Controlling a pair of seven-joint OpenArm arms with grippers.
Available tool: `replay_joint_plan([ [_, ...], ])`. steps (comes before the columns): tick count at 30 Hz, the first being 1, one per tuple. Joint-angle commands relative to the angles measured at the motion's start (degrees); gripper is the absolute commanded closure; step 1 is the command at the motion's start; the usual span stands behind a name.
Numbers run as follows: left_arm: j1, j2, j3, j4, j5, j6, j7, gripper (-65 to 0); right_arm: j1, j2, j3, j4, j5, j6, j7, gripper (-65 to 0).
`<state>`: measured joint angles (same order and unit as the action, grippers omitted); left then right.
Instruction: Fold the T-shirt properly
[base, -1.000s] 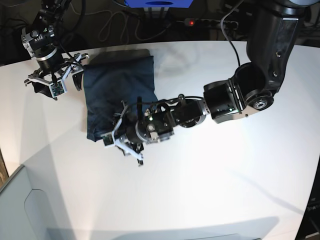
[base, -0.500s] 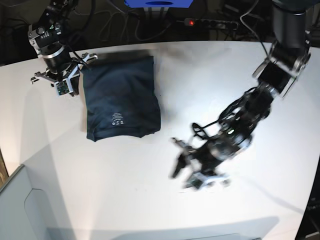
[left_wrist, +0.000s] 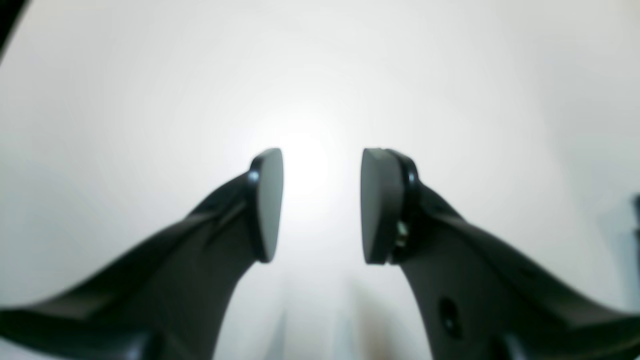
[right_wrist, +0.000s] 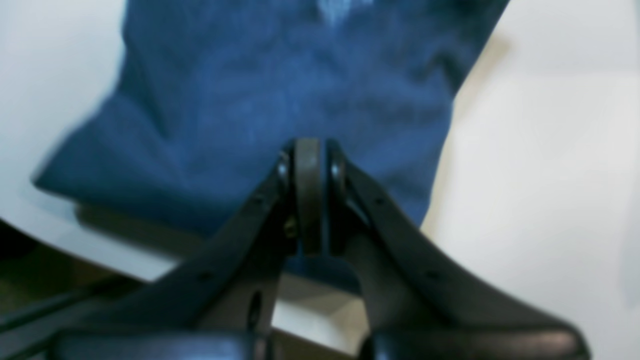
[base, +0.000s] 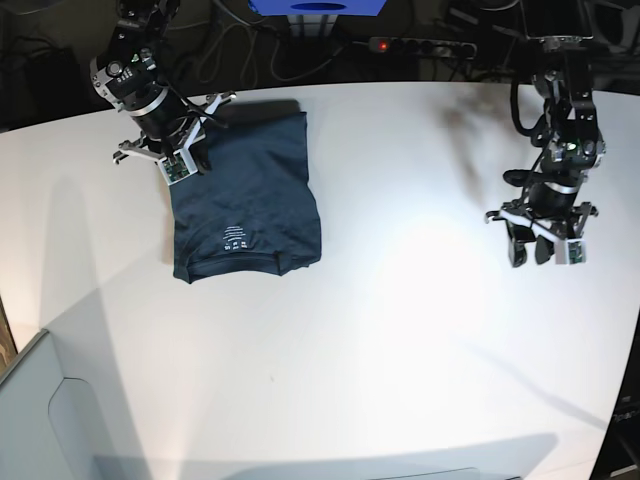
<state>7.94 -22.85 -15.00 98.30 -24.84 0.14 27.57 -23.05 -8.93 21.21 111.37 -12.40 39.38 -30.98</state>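
Note:
The dark navy T-shirt lies folded into a rectangle on the white table, left of centre, with its small white label showing near the front edge. My right gripper is at the shirt's far left corner. In the right wrist view its pads are pressed together, shut, just over the blue cloth; no cloth shows between them. My left gripper hangs far to the right, away from the shirt, open over bare table with nothing between its fingers.
A power strip with a red light and a blue object sit behind the table's far edge. A grey bin stands at the near left corner. The table edge runs close behind the shirt.
My left arm has swung from the shirt's front edge across to the table's right side, staying open. My right gripper has shut and moved onto the shirt's far left corner.

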Motion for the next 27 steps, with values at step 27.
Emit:
replay_joint_plan([
  [27,25.2,9.0,-16.4,14.4,-0.5,-0.2,-1.2,-24.7,-11.4,1.1,1.1,5.2,1.2,0.6,15.5,-0.1],
])
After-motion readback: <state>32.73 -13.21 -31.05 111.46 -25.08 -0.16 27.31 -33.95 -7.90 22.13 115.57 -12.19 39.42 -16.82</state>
